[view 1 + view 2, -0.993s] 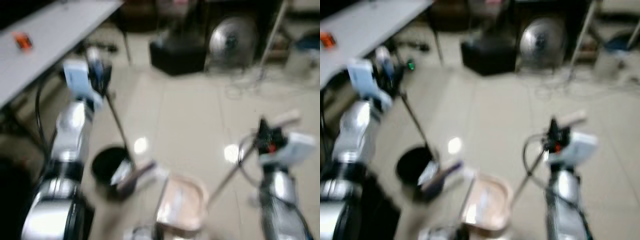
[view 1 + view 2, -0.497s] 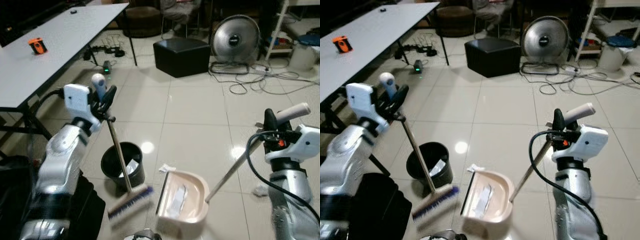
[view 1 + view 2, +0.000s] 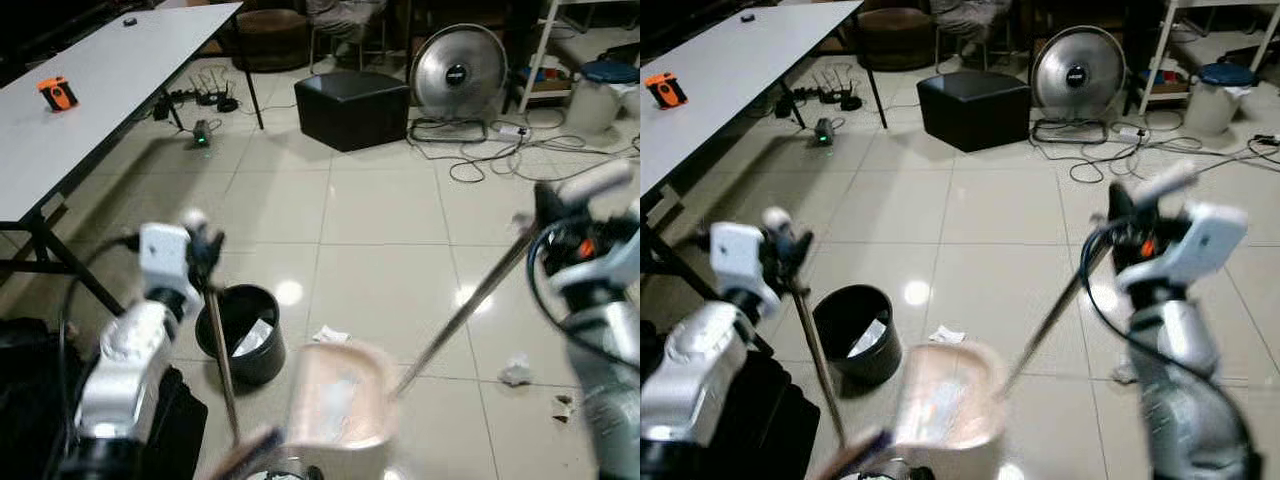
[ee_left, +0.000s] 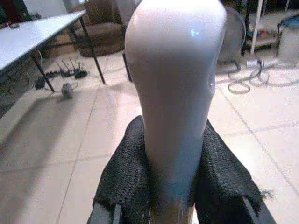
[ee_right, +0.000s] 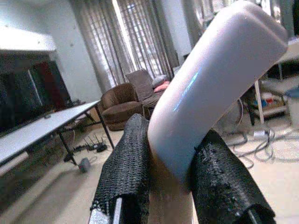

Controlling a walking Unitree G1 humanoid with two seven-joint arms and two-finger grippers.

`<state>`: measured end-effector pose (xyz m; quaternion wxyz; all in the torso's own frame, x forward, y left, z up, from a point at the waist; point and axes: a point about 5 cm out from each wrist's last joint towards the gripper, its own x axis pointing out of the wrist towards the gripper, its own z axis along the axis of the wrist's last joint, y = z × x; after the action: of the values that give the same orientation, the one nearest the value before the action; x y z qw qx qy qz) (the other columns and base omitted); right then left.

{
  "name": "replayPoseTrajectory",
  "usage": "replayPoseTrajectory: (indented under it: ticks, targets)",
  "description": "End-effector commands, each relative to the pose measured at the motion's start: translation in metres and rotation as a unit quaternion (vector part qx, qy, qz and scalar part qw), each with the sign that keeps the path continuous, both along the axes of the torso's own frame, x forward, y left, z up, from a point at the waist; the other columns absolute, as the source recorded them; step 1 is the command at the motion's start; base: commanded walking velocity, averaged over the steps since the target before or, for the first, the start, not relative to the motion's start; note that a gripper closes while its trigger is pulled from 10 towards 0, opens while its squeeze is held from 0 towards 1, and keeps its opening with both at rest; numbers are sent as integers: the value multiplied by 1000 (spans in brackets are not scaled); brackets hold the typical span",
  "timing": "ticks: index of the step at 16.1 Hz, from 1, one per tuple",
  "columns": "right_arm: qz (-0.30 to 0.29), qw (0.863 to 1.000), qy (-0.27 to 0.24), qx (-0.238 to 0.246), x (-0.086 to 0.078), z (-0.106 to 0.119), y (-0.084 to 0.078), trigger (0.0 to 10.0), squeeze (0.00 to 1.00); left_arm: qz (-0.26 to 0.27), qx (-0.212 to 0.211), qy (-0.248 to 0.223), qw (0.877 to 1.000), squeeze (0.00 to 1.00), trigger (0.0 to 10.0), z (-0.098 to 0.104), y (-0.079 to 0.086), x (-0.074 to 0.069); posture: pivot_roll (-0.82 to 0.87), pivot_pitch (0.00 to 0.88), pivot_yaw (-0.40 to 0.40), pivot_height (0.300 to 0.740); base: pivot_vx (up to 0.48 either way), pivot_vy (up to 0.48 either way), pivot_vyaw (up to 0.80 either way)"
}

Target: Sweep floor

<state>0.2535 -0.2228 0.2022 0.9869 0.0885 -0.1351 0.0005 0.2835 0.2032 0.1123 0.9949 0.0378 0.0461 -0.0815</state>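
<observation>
My left gripper (image 3: 203,248) is shut on the white-capped handle of a broom (image 3: 222,360). Its shaft slants down past a black bin (image 3: 240,335) to the brush head at the bottom edge. In the left wrist view the white handle end (image 4: 175,88) sits between black mesh fingers (image 4: 125,175). My right gripper (image 3: 549,214) is shut on the long handle of a pink dustpan (image 3: 335,398), which is blurred and tilted in front of me. The right wrist view shows that handle's white end (image 5: 205,93) clamped between the fingers (image 5: 125,163). Crumpled paper scraps (image 3: 329,335) (image 3: 516,372) lie on the tiles.
A grey table (image 3: 90,110) with an orange object (image 3: 57,93) runs along my left. A black ottoman (image 3: 350,95), a floor fan (image 3: 460,65), loose cables (image 3: 490,155) and a white bucket (image 3: 600,95) stand at the back. A black bag (image 3: 30,400) lies at lower left.
The dustpan has come off the floor and tipped toward me, now blurred. My right gripper rose with its handle. The left gripper and broom dropped lower and nearer.
</observation>
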Motion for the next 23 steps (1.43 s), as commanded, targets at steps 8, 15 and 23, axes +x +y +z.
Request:
replayPoseTrajectory:
  ticks: [8,15,23]
  targets:
    - [20,996,-76,46,26,74,-16,10000,0,32,12,-84,996,0,10000,19,-8,-2,11,0,90,740,0,0,0]
    - [35,990,-111,81,33,92,-13,10000,0,16,2,-94,995,0,10000,20,-14,-4,18,0,84,740,245,0,521]
    - [65,989,-100,88,44,89,-3,10000,0,27,1,-87,996,0,10000,14,-13,-13,43,0,50,740,416,0,397]
